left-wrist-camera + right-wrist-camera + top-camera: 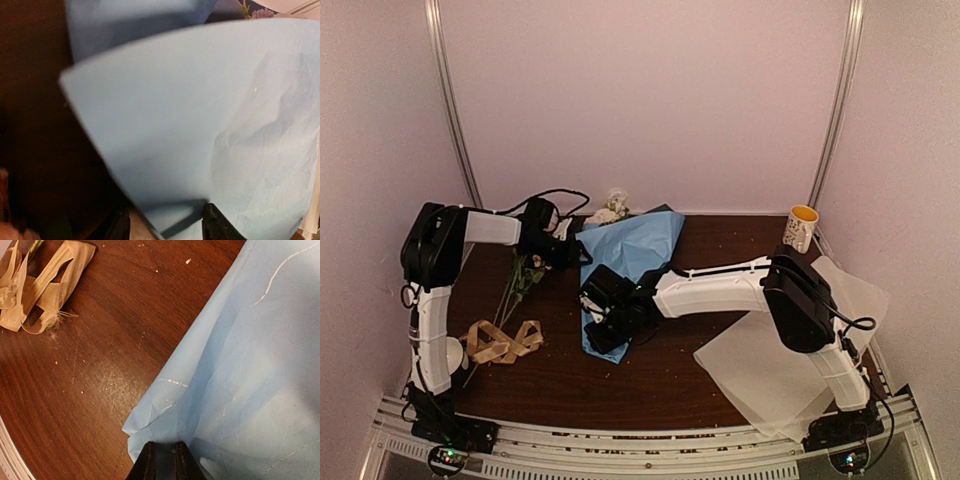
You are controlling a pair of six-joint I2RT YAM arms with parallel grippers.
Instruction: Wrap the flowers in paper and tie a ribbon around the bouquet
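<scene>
The light blue paper (630,255) lies loosely folded across the middle of the table, and white blooms of the flowers (613,210) show at its far, wide end. My left gripper (570,252) is at the paper's far left edge. In the left wrist view its fingers (219,223) stand apart, with a corner of the paper (200,125) lying loose between them. My right gripper (165,462) is slightly open at the paper's (250,365) near, narrow end. The tan ribbon (502,340) lies looped at the front left, also visible as the ribbon (40,285) in the right wrist view.
Loose flowers on long green stems (520,282) lie left of the paper, near the ribbon. A white and yellow mug (801,228) stands at the back right. A pale translucent sheet (790,375) covers the front right corner, overhanging the table's edge.
</scene>
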